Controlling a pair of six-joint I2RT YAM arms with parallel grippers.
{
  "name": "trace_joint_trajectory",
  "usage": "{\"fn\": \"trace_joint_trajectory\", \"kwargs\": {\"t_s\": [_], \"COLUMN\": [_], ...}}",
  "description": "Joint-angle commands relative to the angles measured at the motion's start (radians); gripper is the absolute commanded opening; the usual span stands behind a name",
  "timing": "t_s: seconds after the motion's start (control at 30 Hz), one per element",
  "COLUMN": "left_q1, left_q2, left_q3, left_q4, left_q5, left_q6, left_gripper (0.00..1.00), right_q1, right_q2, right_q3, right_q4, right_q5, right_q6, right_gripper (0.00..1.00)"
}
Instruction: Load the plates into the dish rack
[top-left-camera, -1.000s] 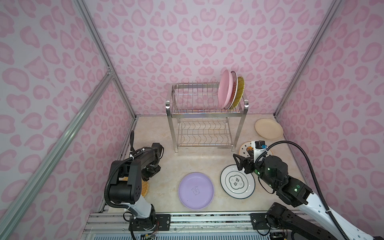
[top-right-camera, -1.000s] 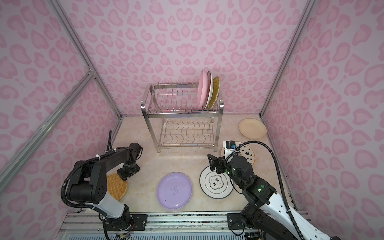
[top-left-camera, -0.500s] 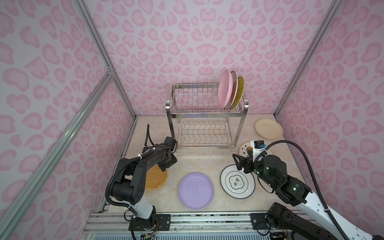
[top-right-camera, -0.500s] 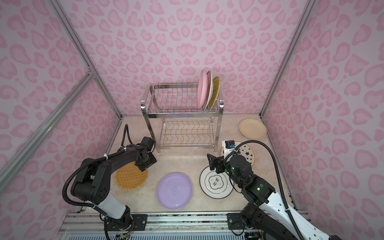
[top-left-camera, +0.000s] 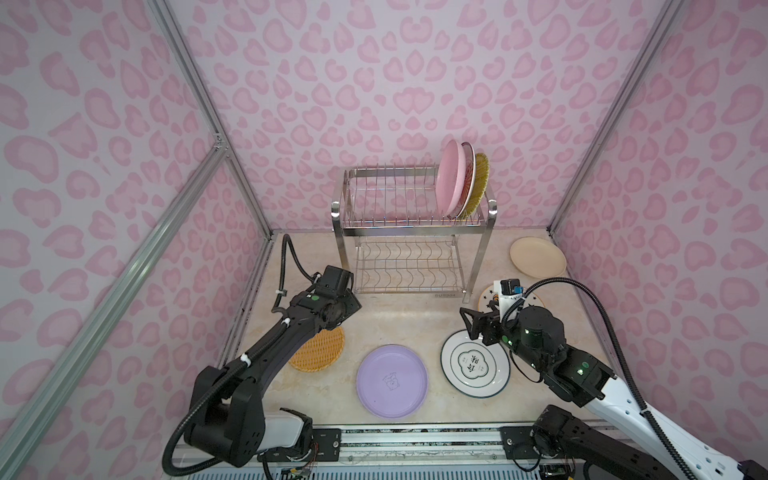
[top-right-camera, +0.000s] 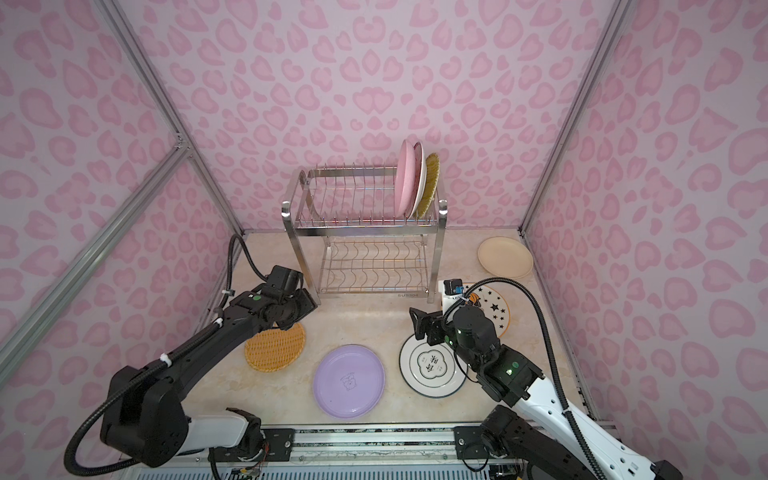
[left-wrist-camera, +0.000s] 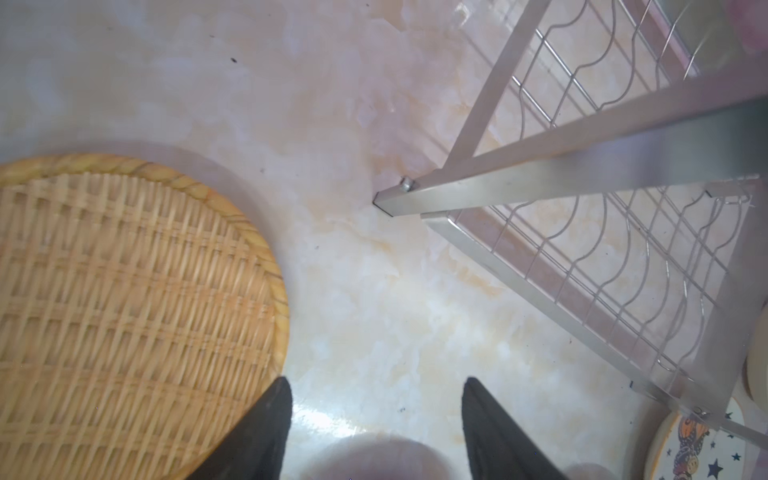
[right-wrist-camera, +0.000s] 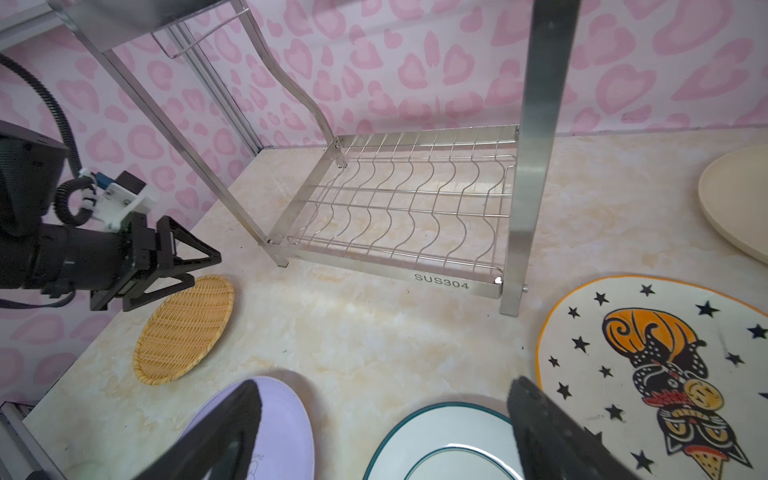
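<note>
The left tool now stands spread, with only bare table between its fingers. One finger lies at the rim of the woven plate, but nothing is pinched. A second ago this plate was at the left wall, mostly hidden under the arm. Now it lies flat and further in, near the front left leg of the rack. I judge the slide is finished and the plate let go, away from the wall, where its rim should be easier to grip. It is not yet loaded.

The right tool has not moved: it is spread wide and empty, hovering over the far edge of the emblem plate.

Nearest to me lie the lilac plate and the emblem plate, then the woven one. Further are the star plate and the cream plate. Farthest, three plates stand on edge in the rack's upper tier, the pink plate in front, same as before. Five remain on the table.
</note>
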Motion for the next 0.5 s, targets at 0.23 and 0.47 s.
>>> {"fn": "trace_joint_trajectory", "kwargs": {"t_s": [0.23,0.47], "left_q1": [0.402,0.686], "left_q2": [-0.409,-0.437], "left_q3": [-0.327,-0.477], "left_q4": [-0.009,0.108], "left_q5": [0.155,0.365], "left_q6": [0.071,0.066], "left_gripper": [0.95,0.80], "right_q1": [0.003,0.004], "right_q2": [0.047,0.058], "right_q3": [-0.002,-0.005], "right_q4": [0.071,0.087], "right_q5": [-0.072,-0.104], "right_q6": [0.020,0.022], "right_gripper": [0.93,0.96]}}
